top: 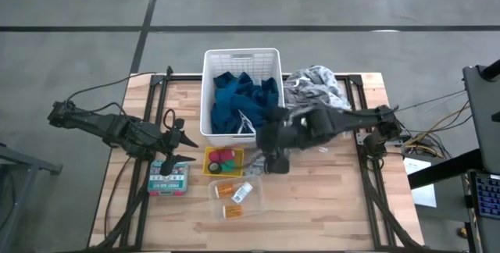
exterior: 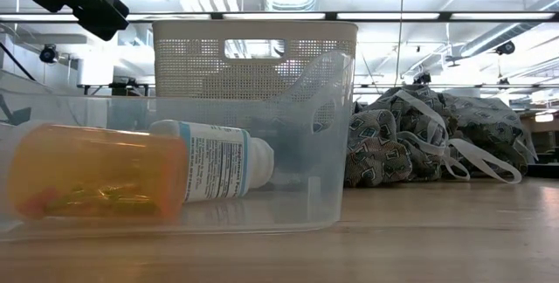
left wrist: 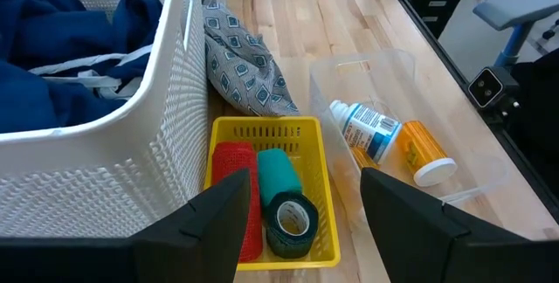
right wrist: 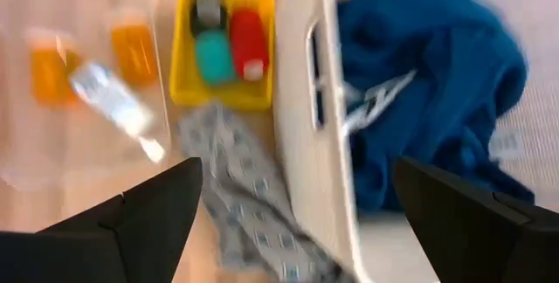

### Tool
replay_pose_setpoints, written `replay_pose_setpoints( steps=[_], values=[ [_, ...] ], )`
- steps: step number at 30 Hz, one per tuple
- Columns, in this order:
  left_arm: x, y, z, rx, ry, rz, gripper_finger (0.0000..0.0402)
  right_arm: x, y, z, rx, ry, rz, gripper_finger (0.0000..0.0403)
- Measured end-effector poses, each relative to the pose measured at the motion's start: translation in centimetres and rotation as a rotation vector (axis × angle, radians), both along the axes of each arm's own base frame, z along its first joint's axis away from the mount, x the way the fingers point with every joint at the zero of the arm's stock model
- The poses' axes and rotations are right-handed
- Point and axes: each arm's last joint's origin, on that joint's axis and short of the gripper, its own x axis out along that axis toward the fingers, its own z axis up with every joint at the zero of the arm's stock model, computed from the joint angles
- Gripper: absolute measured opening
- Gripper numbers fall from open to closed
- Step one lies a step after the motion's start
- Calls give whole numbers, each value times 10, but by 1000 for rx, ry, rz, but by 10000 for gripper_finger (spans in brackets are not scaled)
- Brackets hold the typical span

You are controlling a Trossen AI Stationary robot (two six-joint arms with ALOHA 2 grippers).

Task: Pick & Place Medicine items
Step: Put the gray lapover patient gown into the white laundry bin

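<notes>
A: Trouble could start with the right gripper (top: 275, 162), which hangs at about three o'clock of the yellow slotted plastic tray (top: 224, 162). Its fingers are spread wide and hold nothing.

B: Where are the medicine items?

A: The pink-red cylinder (left wrist: 231, 181), a teal roll (left wrist: 279, 173) and the dark green tape roll (left wrist: 291, 219) lie packed side by side in that tray. The white labelled squeeze bottle (left wrist: 367, 128) and two translucent orange pill bottles (left wrist: 426, 151) lie in the clear plastic bin (top: 236, 198) at six o'clock of the tray.

B: So what goes wrong?

A: I'd judge a descent into the tray could catch two rolls at once, or push the light tray across the wooden surface (top: 328, 206). The grey patterned cloth (left wrist: 240, 60) trails near the tray's three o'clock side, beside the white perforated basket (top: 206, 89), and wide fingers could snag it.

B: And the other arm?

A: The left gripper (top: 178, 140) waits at nine o'clock of the tray, above a green-and-white box (top: 169, 179), fingers apart and empty. If both arms converge on the tray, they could collide.
</notes>
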Motion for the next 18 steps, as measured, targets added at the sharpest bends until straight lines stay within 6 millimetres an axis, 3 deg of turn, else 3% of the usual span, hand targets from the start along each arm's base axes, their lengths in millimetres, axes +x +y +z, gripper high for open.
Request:
replay_pose_setpoints(
  steps=[5,10,18],
  values=[
    [0,0,0,0,0,0,226,-6,30,-40,-53,113,35,370],
    [0,0,0,0,0,0,226,-24,60,-58,-155,101,146,370],
    [0,0,0,0,0,0,226,-67,76,-90,-186,39,256,370]
  ],
)
